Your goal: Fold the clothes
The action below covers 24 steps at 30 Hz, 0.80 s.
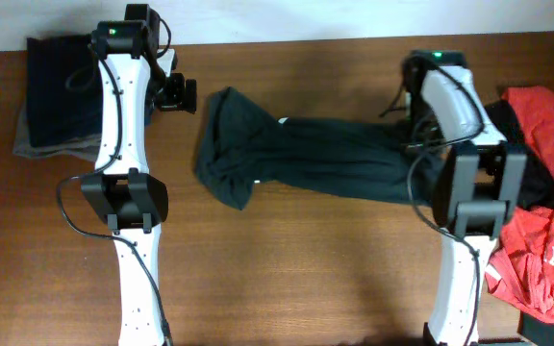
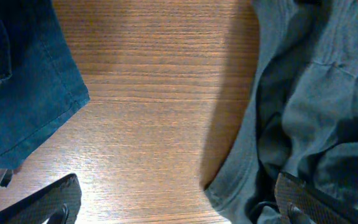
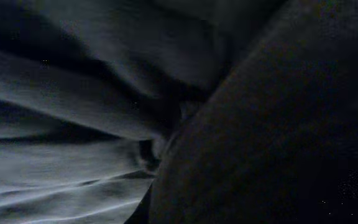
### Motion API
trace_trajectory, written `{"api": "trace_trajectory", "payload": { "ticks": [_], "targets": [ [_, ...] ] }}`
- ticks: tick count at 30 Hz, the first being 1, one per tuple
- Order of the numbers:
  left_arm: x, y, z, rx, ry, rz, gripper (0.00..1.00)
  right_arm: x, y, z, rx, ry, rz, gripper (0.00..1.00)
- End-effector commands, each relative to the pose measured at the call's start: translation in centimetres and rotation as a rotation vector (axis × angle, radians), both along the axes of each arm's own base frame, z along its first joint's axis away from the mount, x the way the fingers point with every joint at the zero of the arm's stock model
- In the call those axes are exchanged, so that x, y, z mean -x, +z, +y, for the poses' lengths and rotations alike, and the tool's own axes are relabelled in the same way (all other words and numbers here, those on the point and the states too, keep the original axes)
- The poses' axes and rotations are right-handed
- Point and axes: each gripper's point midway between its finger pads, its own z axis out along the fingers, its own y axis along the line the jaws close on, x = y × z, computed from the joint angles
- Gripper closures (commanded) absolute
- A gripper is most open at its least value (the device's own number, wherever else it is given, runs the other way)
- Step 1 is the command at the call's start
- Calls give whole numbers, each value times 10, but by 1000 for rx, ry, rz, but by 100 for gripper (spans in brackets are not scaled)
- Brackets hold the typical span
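Note:
A charcoal T-shirt [image 1: 315, 159] lies pulled into a long band across the middle of the table, bunched at its left end [image 1: 227, 154]. My left gripper [image 1: 176, 93] hovers open just left of that bunch. In the left wrist view one of its fingers [image 2: 48, 204] is over bare wood and the other is over the shirt's hem [image 2: 241, 180]. My right gripper [image 1: 415, 135] is at the band's right end. Its wrist view is filled with dark cloth [image 3: 73, 93] whose folds gather close in, hiding the fingers. A red T-shirt [image 1: 546, 240] with white letters lies crumpled at the far right.
A stack of folded dark and grey garments [image 1: 56, 101] sits at the back left corner, and its blue edge [image 2: 23, 93] shows beside my left gripper. Bare wooden table [image 1: 296, 269] stretches along the front between the two arm bases.

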Motion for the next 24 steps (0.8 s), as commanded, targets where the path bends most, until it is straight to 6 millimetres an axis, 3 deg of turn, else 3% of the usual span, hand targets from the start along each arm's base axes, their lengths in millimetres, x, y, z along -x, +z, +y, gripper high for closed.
{"api": "trace_trajectory", "payload": {
  "ticks": [1, 6, 10, 11, 14, 15, 19, 24],
  "targets": [
    [-2, 16, 3, -6, 3, -41, 1, -5, 1, 29, 25, 35, -15, 74],
    [-2, 16, 3, -6, 3, -41, 1, -5, 1, 56, 31, 14, -38, 75],
    [-2, 16, 3, -6, 3, -42, 1, -3, -1, 70, -1, -3, -37, 84],
    [-2, 16, 3, -6, 3, -42, 1, -2, -1, 74, -20, -7, -34, 79],
    [-2, 16, 3, -6, 3, -42, 1, -1, -3, 82, -65, -15, -26, 29],
    [-2, 16, 3, -6, 3, -41, 1, 0, -3, 82, -66, -15, -26, 18],
    [-2, 16, 3, -6, 4, -40, 1, 1, -3, 84, -77, -19, -18, 9],
    [-2, 16, 3, -6, 3, -41, 1, -2, 4, 84, -84, -23, -30, 9]
  ]
}}
